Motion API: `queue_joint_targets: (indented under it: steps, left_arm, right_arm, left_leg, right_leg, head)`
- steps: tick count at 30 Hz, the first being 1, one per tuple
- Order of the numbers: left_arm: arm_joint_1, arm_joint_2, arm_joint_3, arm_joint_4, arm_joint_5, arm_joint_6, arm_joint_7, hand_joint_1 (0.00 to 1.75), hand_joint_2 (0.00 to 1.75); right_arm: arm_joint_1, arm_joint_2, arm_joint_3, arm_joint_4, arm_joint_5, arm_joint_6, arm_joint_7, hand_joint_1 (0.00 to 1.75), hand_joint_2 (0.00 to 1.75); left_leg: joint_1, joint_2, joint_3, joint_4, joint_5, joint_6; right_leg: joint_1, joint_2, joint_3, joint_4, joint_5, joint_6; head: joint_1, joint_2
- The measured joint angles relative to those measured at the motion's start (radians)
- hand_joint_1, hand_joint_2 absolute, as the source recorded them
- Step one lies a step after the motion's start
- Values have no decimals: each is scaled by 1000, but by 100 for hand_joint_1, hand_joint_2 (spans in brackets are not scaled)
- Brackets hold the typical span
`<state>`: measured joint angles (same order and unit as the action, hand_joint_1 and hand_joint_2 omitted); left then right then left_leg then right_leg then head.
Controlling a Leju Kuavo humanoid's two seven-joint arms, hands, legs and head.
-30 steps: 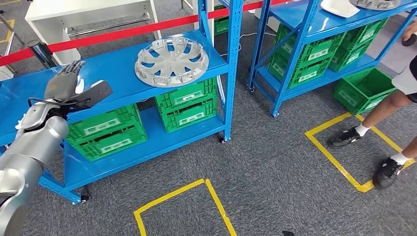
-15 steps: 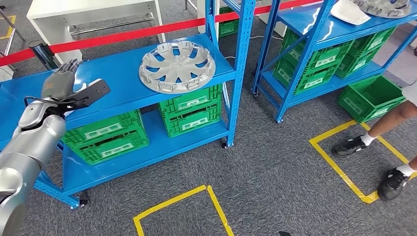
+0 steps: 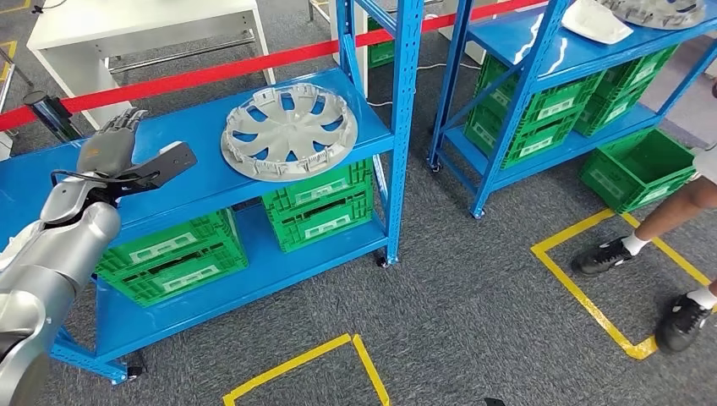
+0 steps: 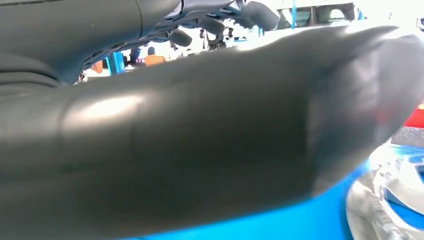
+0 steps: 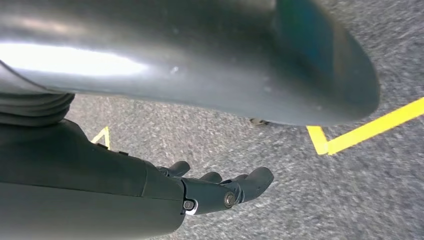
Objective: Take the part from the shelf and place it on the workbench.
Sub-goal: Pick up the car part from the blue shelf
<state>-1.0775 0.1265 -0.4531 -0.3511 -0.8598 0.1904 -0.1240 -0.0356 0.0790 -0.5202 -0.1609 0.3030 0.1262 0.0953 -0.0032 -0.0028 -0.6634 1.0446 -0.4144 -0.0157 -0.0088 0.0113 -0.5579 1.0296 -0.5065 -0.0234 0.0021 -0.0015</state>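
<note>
While the silver hubcap [image 3: 289,134] lies flat on the blue shelf [image 3: 203,161] at upper centre, the left hand [image 3: 114,152] hovers at upper left, fingers [image 3: 127,123] spread apart, holding nothing. Right hand [image 5: 220,192] hangs over grey carpet, fingers loosely apart, empty.

Silver left arm [image 3: 51,254], grey hand [image 3: 108,150], dark fingers [image 3: 127,123], black cable.

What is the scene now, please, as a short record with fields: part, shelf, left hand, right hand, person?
part: silver wheel cover, lying flat on the shelf's top board
shelf: blue rack, green crates on its lower board
left hand: left hand raised over the shelf top, fingers apart, holding nothing, not touching the part
right hand: right hand over grey carpet, empty
person: legs and black shoes by yellow floor tape
</note>
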Motion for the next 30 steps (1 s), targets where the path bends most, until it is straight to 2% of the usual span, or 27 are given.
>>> queue_joint_targets:
  steps: [1,3,5,6,9,10,11,12,13,14,15,16,18,22,30]
  left_arm:
    - [-1,1,-1,2,-2,0,5,0,0]
    - [-2,4,-3,3,-7,1,17,0,0]
    - [-6,5,-4,4,-10,2,26,0,0]
    - [-9,6,-4,4,-11,2,30,0,0]
    - [-11,8,-4,12,-11,2,42,0,0]
    - [-9,9,-4,15,-11,1,46,0,0]
    - [-8,10,-4,17,-11,1,49,0,0]
    - [-8,12,-4,20,-11,0,53,0,0]
    - [-8,13,-4,22,-11,0,57,0,0]
    - [-8,15,-4,24,-10,0,61,0,0]
    - [-9,18,-4,25,-10,0,66,0,0]
    - [-9,21,-4,27,-10,1,70,0,0]
    - [-9,27,-4,31,-9,3,76,0,0]
    - [-9,34,-4,36,-11,8,92,0,0]
    - [-11,41,-4,43,-11,14,99,0,0]
  right_arm:
    - [-1,1,0,0,1,0,0,0,0]
    - [-1,0,-1,0,2,1,-1,0,0]
    - [-2,-1,-1,0,4,2,-1,0,0]
    - [-3,-1,-1,0,4,3,-1,0,0]
    - [-3,-1,-1,0,6,6,-1,0,0]
    - [-2,-1,-1,0,6,7,-1,0,0]
    - [-1,-1,-1,0,6,8,0,0,0]
    - [0,-1,-1,0,6,8,0,0,0]
    - [0,-2,-1,0,7,9,-1,0,0]
    - [0,-2,-1,0,7,10,-1,0,0]
    - [0,-3,-1,0,8,11,-1,0,0]
    - [0,-3,-1,0,9,12,-1,0,0]
    - [0,-3,-1,0,11,17,-2,0,0]
    - [-3,-3,-2,0,13,25,-13,0,0]
    - [-2,1,-7,0,14,33,-19,0,0]
  left_leg:
    - [-3,0,6,-20,4,5]
    - [-2,-2,20,-27,-3,14]
    - [3,-4,37,-32,-6,25]
    - [5,-4,45,-34,-10,29]
    - [4,-5,61,-32,-28,36]
    - [5,-6,67,-31,-35,36]
    - [5,-8,75,-29,-44,34]
    - [5,-9,85,-26,-53,32]
    - [6,-9,94,-24,-63,28]
    - [5,-9,103,-22,-71,23]
    - [4,-8,107,-21,-78,18]
    - [3,-8,110,-19,-83,12]
    - [1,-8,113,-19,-88,7]
    - [0,-6,124,-29,-92,10]
    - [-4,-3,126,-36,-98,15]
  right_leg:
    - [1,0,2,1,-3,6]
    - [2,-1,8,3,-9,17]
    - [2,-3,-4,39,-17,25]
    - [1,-5,-30,85,-28,29]
    - [-2,-6,-147,251,-80,41]
    - [-3,-7,-172,267,-80,43]
    - [-3,-7,-180,250,-59,43]
    - [-2,-7,-170,198,-17,41]
    - [-2,-7,-152,129,32,37]
    - [0,-8,-134,69,62,32]
    - [3,-8,-118,28,79,26]
    - [5,-8,-111,10,84,20]
    - [6,-8,-104,8,85,12]
    - [5,-3,-100,6,84,6]
    - [2,-2,-97,4,82,8]
  head:
    - [-1,0]
    - [-1,0]
    - [1,0]
    - [2,0]
    - [3,0]
    - [3,0]
    - [3,0]
    - [3,0]
    - [3,0]
    - [3,0]
    - [3,0]
    - [2,0]
    - [2,0]
    - [2,0]
    - [2,0]
